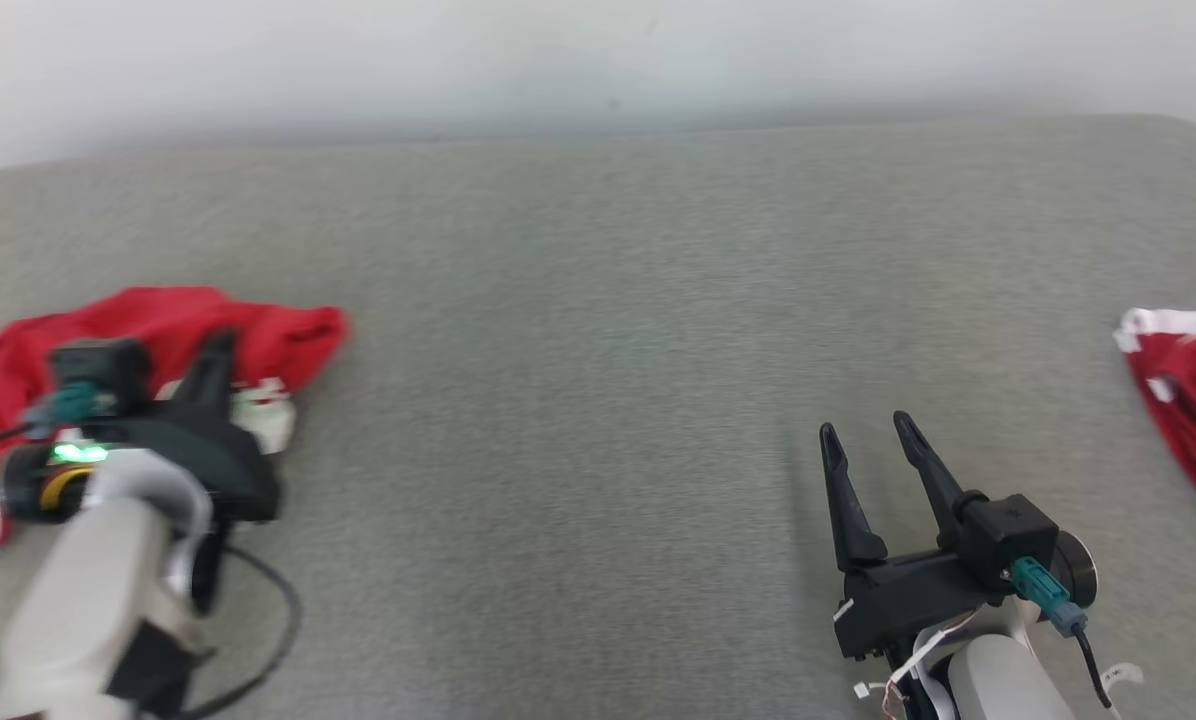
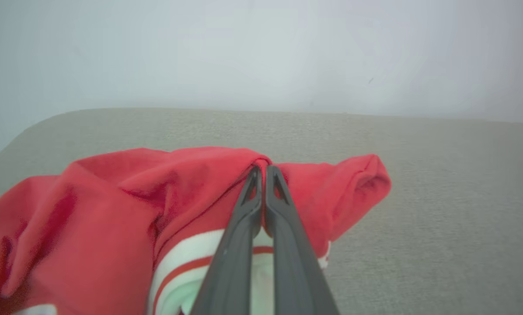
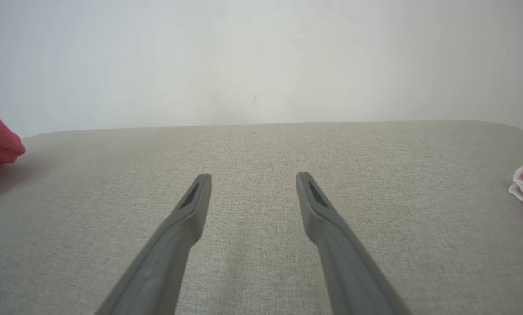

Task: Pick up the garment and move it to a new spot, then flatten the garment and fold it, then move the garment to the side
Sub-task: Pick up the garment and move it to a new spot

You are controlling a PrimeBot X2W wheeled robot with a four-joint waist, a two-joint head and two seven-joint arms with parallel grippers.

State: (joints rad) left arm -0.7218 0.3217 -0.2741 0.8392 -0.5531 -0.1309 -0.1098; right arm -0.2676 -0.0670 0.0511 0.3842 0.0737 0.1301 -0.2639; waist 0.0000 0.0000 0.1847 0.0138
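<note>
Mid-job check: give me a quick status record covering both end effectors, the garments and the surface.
left end effector: shut on red garment, pinching a raised fold
right end effector: open, holding nothing, above the grey surface
red garment: crumpled at the robot's left, not yet flattened
second red-and-white garment: at the robot's far right, untouched

The red garment [image 1: 158, 320], white-striped at its trim, lies crumpled at far left.
</note>
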